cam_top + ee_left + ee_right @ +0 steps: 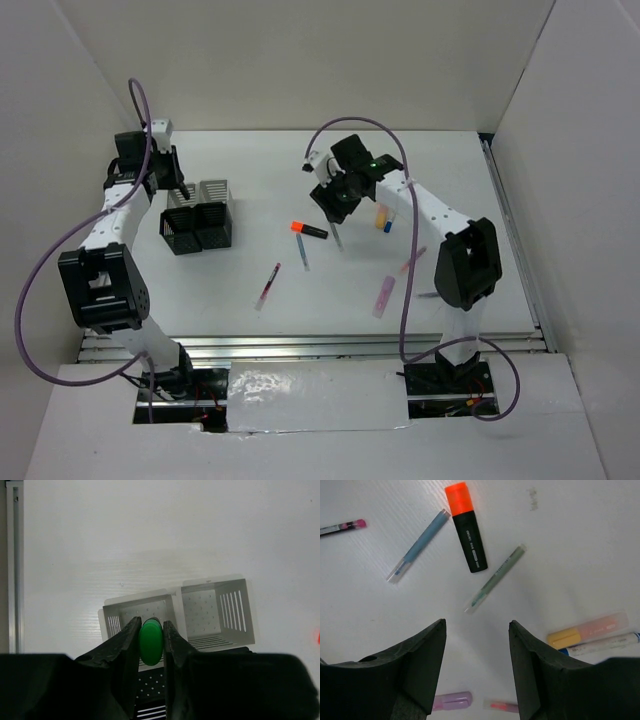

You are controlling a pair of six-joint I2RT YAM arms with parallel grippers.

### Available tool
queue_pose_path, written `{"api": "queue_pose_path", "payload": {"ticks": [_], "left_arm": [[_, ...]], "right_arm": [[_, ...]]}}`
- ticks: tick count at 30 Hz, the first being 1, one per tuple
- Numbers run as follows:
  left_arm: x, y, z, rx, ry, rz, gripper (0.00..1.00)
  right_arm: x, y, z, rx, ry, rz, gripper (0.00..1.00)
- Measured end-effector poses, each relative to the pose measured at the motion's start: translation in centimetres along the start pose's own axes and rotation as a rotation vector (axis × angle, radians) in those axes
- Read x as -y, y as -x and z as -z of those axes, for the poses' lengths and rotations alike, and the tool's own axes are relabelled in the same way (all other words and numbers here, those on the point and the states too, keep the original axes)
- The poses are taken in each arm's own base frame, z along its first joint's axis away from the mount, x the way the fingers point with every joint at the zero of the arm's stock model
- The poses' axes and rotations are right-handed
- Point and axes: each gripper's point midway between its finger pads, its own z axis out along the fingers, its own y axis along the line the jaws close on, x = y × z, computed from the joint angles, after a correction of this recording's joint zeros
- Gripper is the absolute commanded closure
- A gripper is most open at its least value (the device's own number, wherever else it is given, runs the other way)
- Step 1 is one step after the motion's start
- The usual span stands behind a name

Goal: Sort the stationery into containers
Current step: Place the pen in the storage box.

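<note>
My left gripper [151, 626] is shut on a green highlighter [151, 642], held end-on above the left grey mesh cup [125, 611]; a second grey cup [215, 612] stands beside it and a black cup [150, 690] lies below. In the top view the left gripper [170, 186] hovers over the cup cluster [200, 215]. My right gripper [477, 630] is open and empty above the table, near a grey pen [495, 577], an orange-black highlighter [467, 527] and a blue pen [417, 545]. It also shows in the top view [335, 203].
A yellow highlighter [585, 630] and a white blue-capped pen [605, 644] lie to the right. A purple highlighter [451, 700], a pink one [502, 706] and a red pen [268, 285] lie nearer the table's front edge [300, 342]. Walls enclose the table.
</note>
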Motion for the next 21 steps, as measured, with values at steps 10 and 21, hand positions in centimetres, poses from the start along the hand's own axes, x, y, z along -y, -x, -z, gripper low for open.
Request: {"api": "queue_pose_path", "payload": {"ticks": [10,21], "left_arm": [[0.4,-0.5,-0.6,-0.024,-0.031,0.017,0.39],[4.2,2.6,3.0,0.063,-0.202,0.066,0.35]], "right_arm": [[-1.6,-2.3,-5.6,-0.105,0.075,0.125,0.46],[-2.5,-2.4,-8.7,-0.125,0.112,0.291,0.54]]}}
